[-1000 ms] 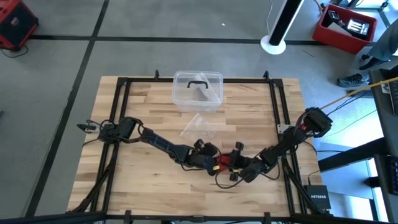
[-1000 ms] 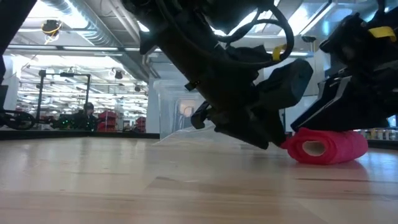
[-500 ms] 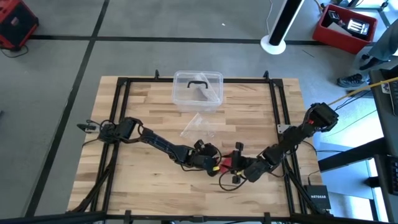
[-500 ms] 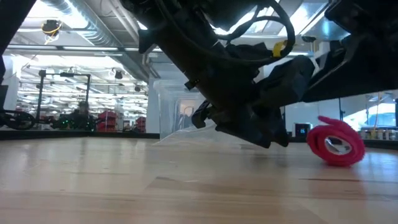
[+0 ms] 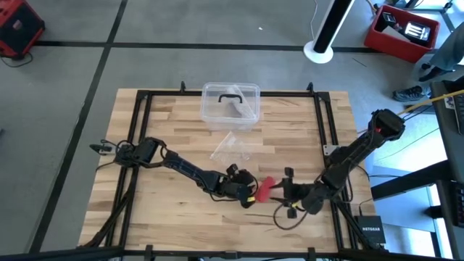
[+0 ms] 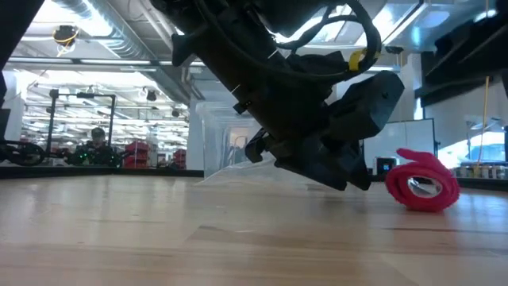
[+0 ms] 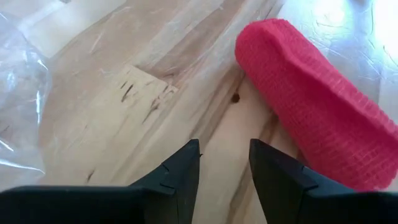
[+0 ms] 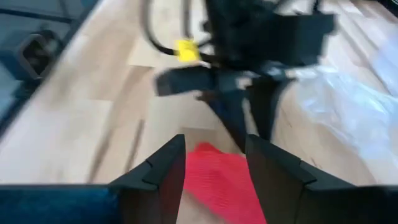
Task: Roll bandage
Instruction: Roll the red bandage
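From above, the bandage (image 5: pixel 264 188), a short red roll, lies on the table (image 5: pixel 167 210) between the left gripper (image 5: pixel 249 194) and the right gripper (image 5: pixel 288 193), touching neither. At table height its loose tail stands off the coil, so a careless nudge could unwind it. The left wrist view shows soft, mesh-textured fabric just beyond spread, empty jaws; the right wrist view shows the same.
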Action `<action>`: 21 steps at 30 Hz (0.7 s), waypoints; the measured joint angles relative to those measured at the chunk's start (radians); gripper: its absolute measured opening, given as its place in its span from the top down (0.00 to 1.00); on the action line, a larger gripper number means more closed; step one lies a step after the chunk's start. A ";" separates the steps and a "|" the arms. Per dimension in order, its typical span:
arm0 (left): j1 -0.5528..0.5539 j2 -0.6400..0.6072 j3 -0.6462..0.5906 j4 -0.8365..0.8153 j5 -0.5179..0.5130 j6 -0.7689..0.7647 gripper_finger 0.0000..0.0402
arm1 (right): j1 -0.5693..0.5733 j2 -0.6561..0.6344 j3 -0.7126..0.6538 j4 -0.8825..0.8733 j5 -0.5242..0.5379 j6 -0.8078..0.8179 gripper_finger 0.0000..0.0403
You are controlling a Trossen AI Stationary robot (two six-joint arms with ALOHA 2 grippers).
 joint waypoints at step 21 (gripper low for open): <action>-0.039 0.023 0.001 0.179 -0.043 0.082 0.67 | -0.070 0.213 -0.096 0.102 0.141 0.294 0.57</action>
